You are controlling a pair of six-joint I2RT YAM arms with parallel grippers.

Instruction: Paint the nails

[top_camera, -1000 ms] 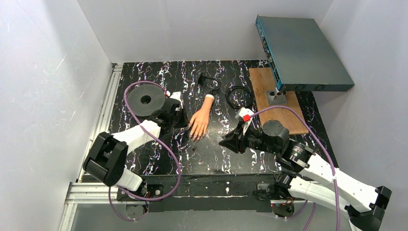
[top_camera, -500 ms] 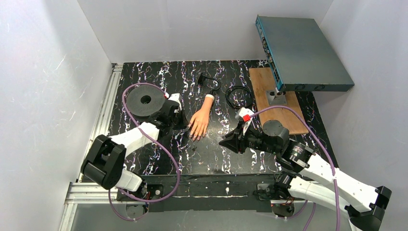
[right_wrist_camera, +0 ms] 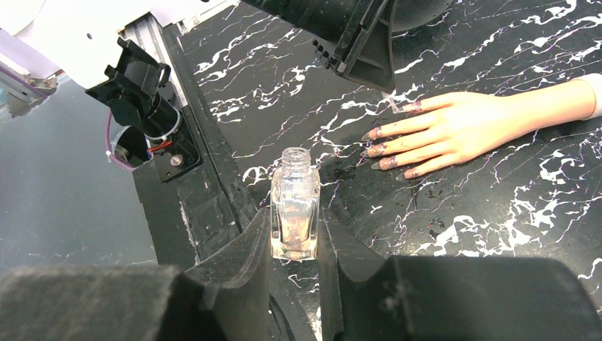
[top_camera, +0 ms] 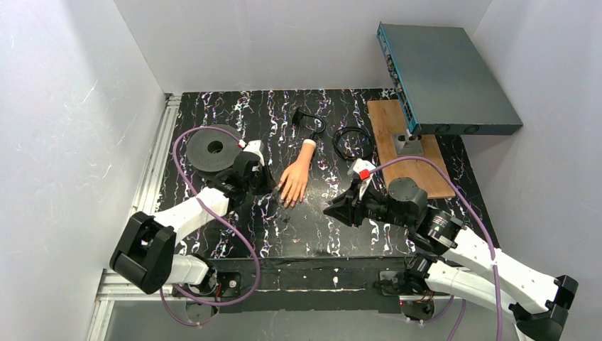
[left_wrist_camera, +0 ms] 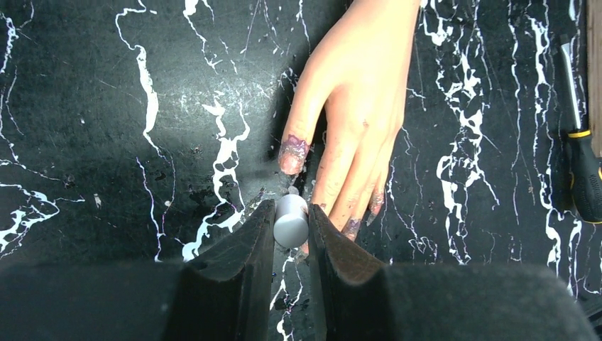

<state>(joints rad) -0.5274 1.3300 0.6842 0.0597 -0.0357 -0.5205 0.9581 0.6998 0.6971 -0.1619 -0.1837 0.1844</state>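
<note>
A flesh-coloured mannequin hand (top_camera: 295, 177) lies palm down on the black marbled table, fingers toward me; it also shows in the left wrist view (left_wrist_camera: 362, 92) and the right wrist view (right_wrist_camera: 461, 128). Its small nails (left_wrist_camera: 293, 149) are smeared purple. My left gripper (left_wrist_camera: 291, 226) is shut on a grey brush cap (left_wrist_camera: 290, 220), held just below the thumb tip and beside the index finger; in the top view it (top_camera: 264, 179) sits at the hand's left. My right gripper (right_wrist_camera: 294, 238) is shut on an open clear polish bottle (right_wrist_camera: 294, 209), right of the hand (top_camera: 334, 211).
A black round disc (top_camera: 214, 148) lies at the back left. Black cables (top_camera: 351, 142) lie behind the hand. A wooden board (top_camera: 408, 153) carries a grey-blue box (top_camera: 444, 78) at the back right. A screwdriver (left_wrist_camera: 581, 163) lies at the right edge of the left wrist view.
My left arm has swung, its elbow dropping toward the near left; the gripper stays beside the mannequin hand. The right arm has not moved.
</note>
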